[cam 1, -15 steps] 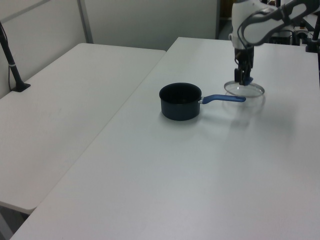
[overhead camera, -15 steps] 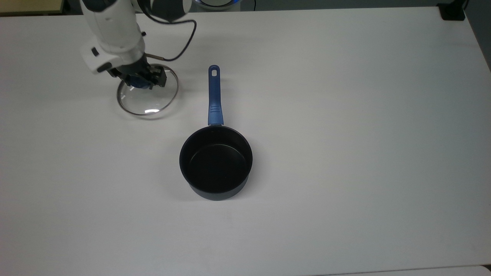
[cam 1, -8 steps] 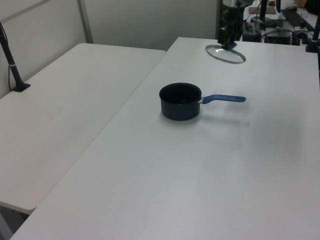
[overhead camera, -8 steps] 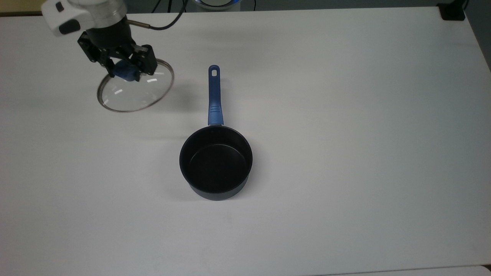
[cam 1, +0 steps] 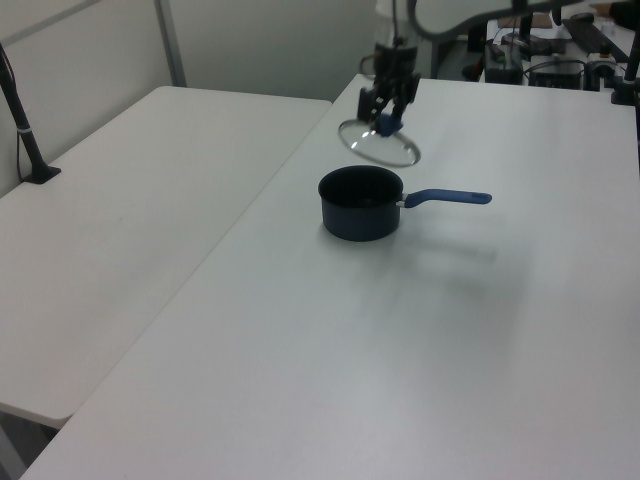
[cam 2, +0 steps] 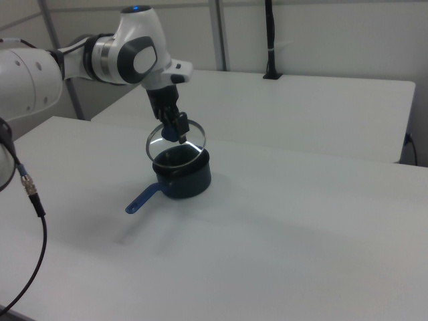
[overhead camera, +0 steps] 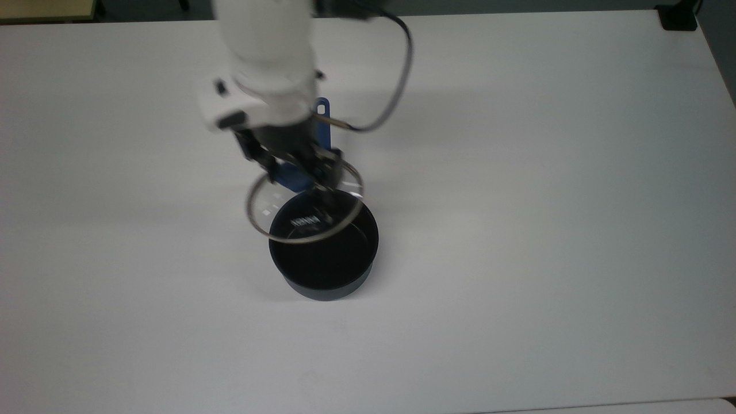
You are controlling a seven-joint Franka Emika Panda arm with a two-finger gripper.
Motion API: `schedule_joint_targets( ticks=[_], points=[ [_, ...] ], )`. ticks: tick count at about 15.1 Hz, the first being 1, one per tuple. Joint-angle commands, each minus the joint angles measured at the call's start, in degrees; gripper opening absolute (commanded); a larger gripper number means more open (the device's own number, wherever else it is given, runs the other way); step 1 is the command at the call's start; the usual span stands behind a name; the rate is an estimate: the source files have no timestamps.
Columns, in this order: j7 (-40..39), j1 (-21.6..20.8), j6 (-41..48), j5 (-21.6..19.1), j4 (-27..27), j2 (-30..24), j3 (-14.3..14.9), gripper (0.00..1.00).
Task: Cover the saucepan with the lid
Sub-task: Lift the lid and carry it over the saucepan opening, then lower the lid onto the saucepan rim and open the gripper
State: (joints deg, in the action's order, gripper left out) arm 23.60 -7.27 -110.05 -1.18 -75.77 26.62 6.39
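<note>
Your lid (overhead camera: pixel 305 208) hangs in the air, tilted, above the pan (overhead camera: pixel 324 247) and not yet on it; in the top view it overlaps the pan's upper-left rim, with its white lettering showing against the black inside. In the left view the lid (cam 1: pixel 379 143) sits clear above the pan (cam 1: pixel 360 203), with open air between them; in the right view the lid (cam 2: pixel 175 140) hovers just over the pan's (cam 2: pixel 182 173) rim. The tool (overhead camera: pixel 294 168) is clenched on the lid's blue knob, which is mostly hidden between the fingers in the top view. You see the same grip in the left view, tool (cam 1: pixel 388 105), and in the right view, tool (cam 2: pixel 175 127). The pan stands upright on the white surface (overhead camera: pixel 546 201). Its blue handle (cam 1: pixel 448 197) lies in full sight in the left view, but in the top view the arm covers its lower part, leaving about the upper half in sight. A black cable (overhead camera: pixel 397 86) loops off the arm, cut off at the top edge.
</note>
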Motion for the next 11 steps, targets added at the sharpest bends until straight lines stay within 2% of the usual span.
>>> schedule_joint_targets(
  ticks=[1, 3, 9, 10, 11],
  points=[
    [5.0, -2.7, -1.9, -0.1, 4.1, 4.4, 1.6, 0.39],
    [7.9, -2.8, -4.6, 0.9, 4.1, 6.1, 1.6, 0.39],
    [7.8, -4.2, -4.7, 5.3, 1.9, 6.6, 1.4, 0.41],
    [7.8, -4.4, -4.6, 5.7, 1.4, 6.6, 1.4, 0.50],
    [7.9, -4.7, -4.5, 6.0, 1.1, 6.5, 1.4, 0.82]
  ],
)
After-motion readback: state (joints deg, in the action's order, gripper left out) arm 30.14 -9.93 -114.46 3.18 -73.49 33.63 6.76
